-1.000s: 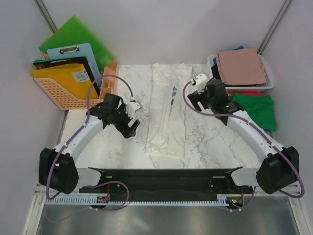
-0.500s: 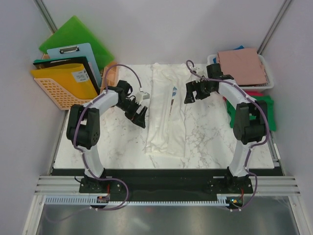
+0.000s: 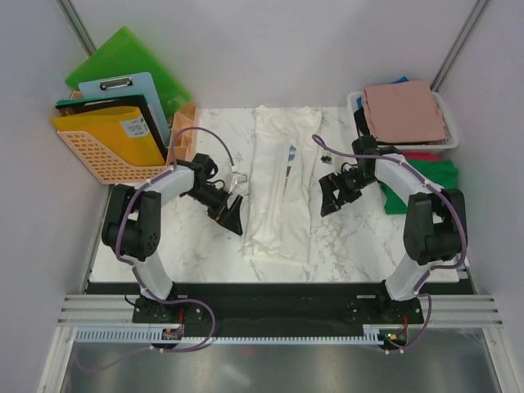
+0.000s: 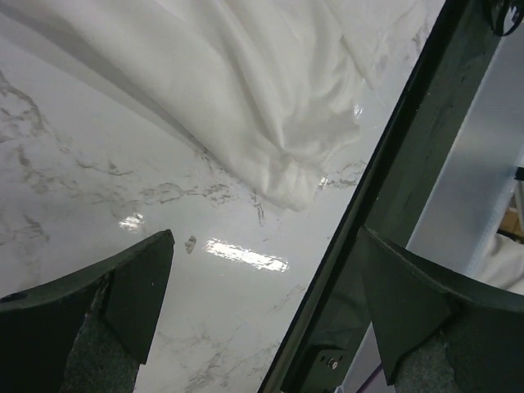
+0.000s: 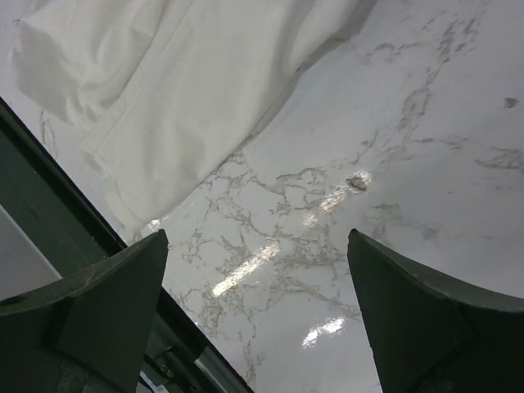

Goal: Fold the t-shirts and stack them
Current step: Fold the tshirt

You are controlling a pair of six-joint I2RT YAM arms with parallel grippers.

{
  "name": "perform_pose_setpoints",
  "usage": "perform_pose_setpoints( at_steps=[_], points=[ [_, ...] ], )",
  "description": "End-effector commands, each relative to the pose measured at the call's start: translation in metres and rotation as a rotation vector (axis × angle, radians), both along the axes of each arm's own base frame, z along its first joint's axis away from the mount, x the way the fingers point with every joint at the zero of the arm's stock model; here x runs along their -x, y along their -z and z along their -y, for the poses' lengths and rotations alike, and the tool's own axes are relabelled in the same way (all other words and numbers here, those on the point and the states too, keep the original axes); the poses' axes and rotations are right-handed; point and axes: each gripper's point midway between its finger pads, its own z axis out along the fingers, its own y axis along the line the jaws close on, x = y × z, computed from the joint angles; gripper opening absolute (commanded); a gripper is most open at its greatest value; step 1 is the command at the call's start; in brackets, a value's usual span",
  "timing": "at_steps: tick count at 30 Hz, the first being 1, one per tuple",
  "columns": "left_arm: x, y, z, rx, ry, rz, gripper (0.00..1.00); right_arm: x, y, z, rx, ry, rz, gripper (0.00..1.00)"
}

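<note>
Here left jaws, right jaws wide, flanking cream t-shirt (image 3: 272, 205) on table (image 3: 354, 239)

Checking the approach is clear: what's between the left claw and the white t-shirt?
Only bare marble table separates the left claw and white t-shirt, shown in the top view.

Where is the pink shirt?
In the top view, the pink shirt lies at the far right, on top of the white basket, just behind the green shirt.
</note>
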Motion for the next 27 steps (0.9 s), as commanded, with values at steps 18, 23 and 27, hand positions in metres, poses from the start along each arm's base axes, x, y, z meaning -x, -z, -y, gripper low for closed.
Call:
perform_pose_setpoints(
  at_steps=[18,23,27],
  points=[
    [-0.008,0.005,-0.005,-0.066,-0.087,0.314,1.00,0.050,0.028,-0.030,0.024,-0.184,0.124,0.98],
    [-0.033,-0.031,-0.028,-0.147,-0.182,0.576,1.00,0.060,-0.009,-0.051,0.083,-0.274,0.401,0.98],
    [-0.077,-0.069,-0.088,-0.381,-0.451,0.906,1.00,0.072,-0.030,-0.086,0.057,-0.362,0.505,0.98]
  ],
)
